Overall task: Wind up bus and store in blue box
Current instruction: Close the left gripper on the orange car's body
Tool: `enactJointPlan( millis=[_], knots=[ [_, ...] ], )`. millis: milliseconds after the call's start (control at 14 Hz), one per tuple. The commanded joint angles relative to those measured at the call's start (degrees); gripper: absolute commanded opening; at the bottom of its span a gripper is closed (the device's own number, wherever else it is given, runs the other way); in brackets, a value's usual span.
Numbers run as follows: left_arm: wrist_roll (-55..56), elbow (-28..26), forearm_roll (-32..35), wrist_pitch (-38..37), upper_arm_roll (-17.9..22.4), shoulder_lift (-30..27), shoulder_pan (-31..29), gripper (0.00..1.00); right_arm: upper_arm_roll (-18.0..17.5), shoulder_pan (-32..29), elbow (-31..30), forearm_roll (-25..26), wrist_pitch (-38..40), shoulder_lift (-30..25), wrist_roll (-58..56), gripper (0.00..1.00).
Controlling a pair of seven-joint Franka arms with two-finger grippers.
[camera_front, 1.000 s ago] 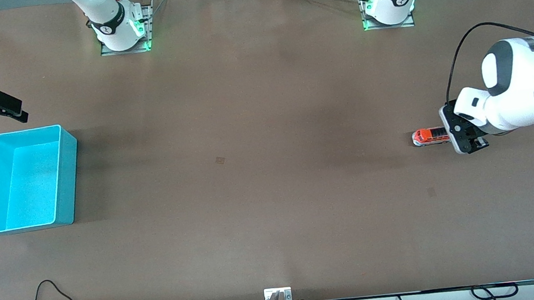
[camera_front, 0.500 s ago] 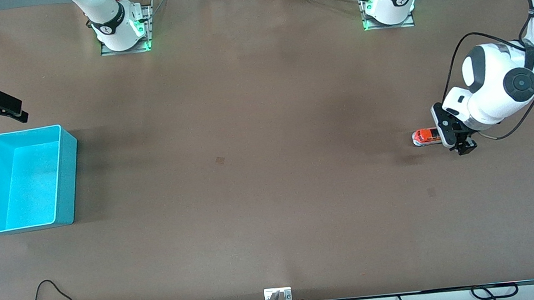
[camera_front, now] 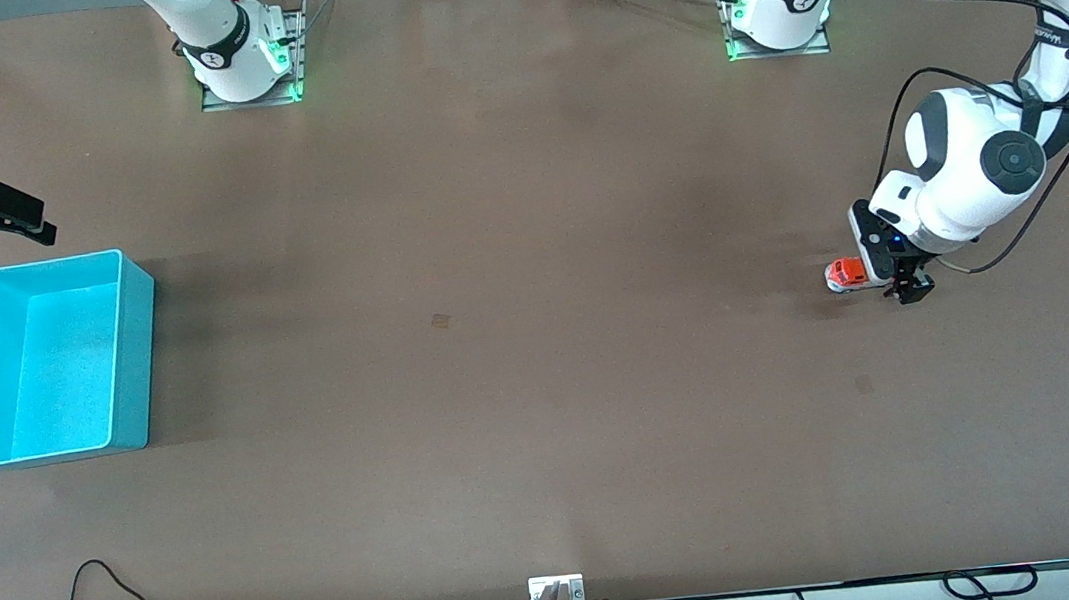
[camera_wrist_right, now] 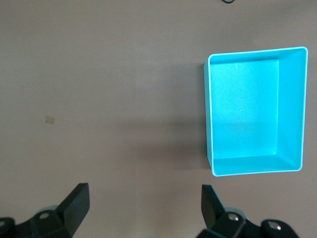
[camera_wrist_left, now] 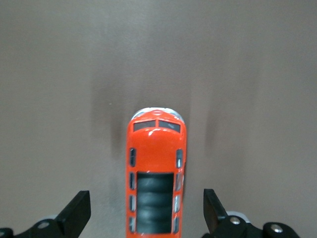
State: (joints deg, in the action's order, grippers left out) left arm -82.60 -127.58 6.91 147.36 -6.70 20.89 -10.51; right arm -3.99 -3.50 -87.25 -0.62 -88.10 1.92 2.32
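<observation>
Brown desk (camera_front: 508, 243): left gripper (camera_wrist_left: 146, 210), fingers apart, should straddle the orange bus (camera_wrist_left: 155, 184) squarely; right gripper (camera_wrist_right: 143, 208), open, waits above blue box (camera_wrist_right: 292, 106).

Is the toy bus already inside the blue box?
No, the toy bus stands on the table under the left gripper; the blue box is empty.

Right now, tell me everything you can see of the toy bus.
The bus is a small orange toy, plastic by its look, with dark side windows, a dark ribbed roof panel and a white-grey front end. It stands upright on the brown table at the left arm's end, its front toward the right arm's end. The left gripper is over its rear, fingers open on either side, not touching it. Its wheels are hidden.
</observation>
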Motion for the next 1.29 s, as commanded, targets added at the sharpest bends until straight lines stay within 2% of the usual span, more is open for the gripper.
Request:
enactJointPlan(
  millis=[0, 214, 286, 500, 571, 857, 1214],
  knots=[
    [-0.9, -0.91, 1.35, 1.96, -0.51, 0.55, -0.83, 1.0, -0.31, 0.07, -0.38, 0.0, 0.04, -0.69, 1.02, 1.0],
    [-0.9, -1.35, 1.35, 3.55, -0.51, 1.61, -0.83, 0.99, -0.31, 0.07, -0.38, 0.0, -0.05, -0.69, 0.93, 1.0],
    [-0.9, -1.35, 1.35, 3.55, -0.51, 1.78, -0.83, 0.94, -0.22, 0.07, -0.38, 0.0, 0.12, -0.69, 0.93, 1.0],
    [-1.33, -1.27, 1.35, 3.46, -0.51, 1.79, -0.83, 0.59, -0.31, 0.07, -0.38, 0.0, 0.12, -0.69, 0.93, 1.0],
    [-1.34, -1.27, 1.35, 3.37, -0.51, 1.7, -0.74, 0.54, -0.22, 0.07, -0.38, 0.0, 0.12, -0.69, 0.93, 1.0],
    [-2.21, -1.09, 1.35, 2.76, -0.51, 1.7, -0.74, 0.5, -0.22, -0.02, -0.38, 0.0, 0.12, -0.69, 0.84, 1.0],
    [-3.36, -0.92, 1.26, 2.76, -0.51, 1.79, -0.74, 0.38, -0.31, 0.16, -0.38, 0.0, 0.04, -0.69, 0.93, 1.0]
  ],
)
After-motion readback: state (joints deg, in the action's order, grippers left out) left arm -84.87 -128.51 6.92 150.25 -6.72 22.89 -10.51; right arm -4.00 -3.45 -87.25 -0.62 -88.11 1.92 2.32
